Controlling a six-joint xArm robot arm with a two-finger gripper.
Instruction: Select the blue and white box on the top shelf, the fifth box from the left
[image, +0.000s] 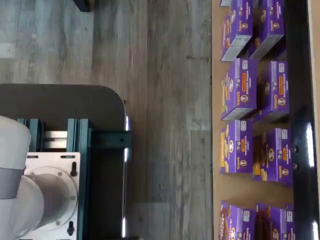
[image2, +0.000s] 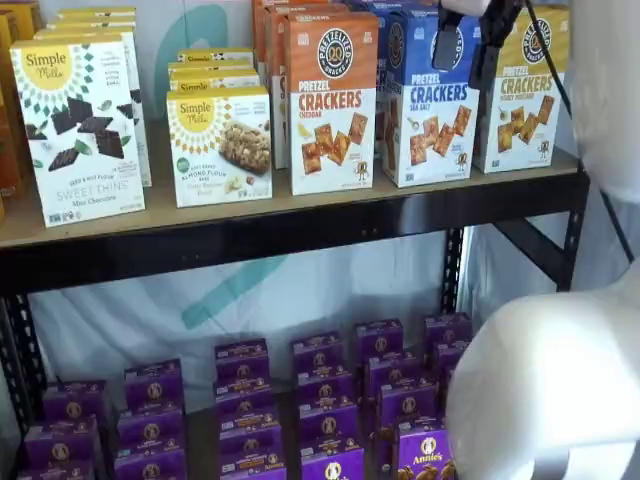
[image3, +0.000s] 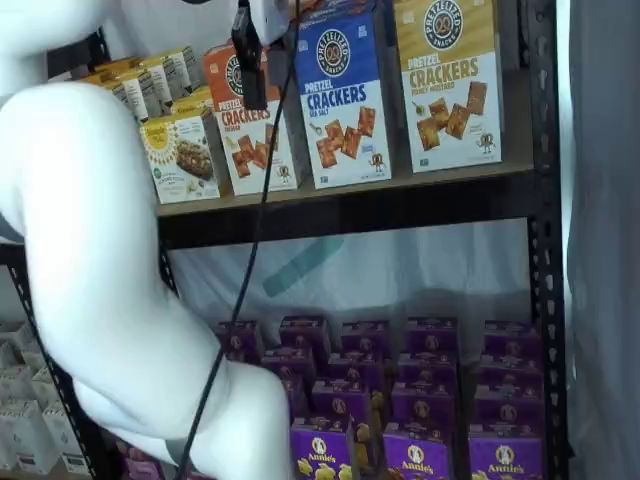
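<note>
The blue and white box (image2: 432, 110) stands upright on the top shelf (image2: 300, 235), between an orange-topped carton and a yellow-topped carton. It shows in both shelf views (image3: 345, 100). My gripper (image2: 463, 72) hangs from the upper edge in front of the box's blue upper half. Its two black fingers (image2: 446, 45) stand apart with a plain gap and hold nothing. In each shelf view both fingers show, out in front of the shelf (image3: 350, 205). The wrist view does not show the box or the gripper.
An orange-topped cracker carton (image2: 332, 100) and a yellow-topped carton (image2: 525, 95) flank the box. Simple Mills boxes (image2: 80, 125) stand further left. Purple boxes (image2: 330, 400) fill the lower shelf and show in the wrist view (image: 240, 90). My white arm (image3: 100, 250) fills the foreground.
</note>
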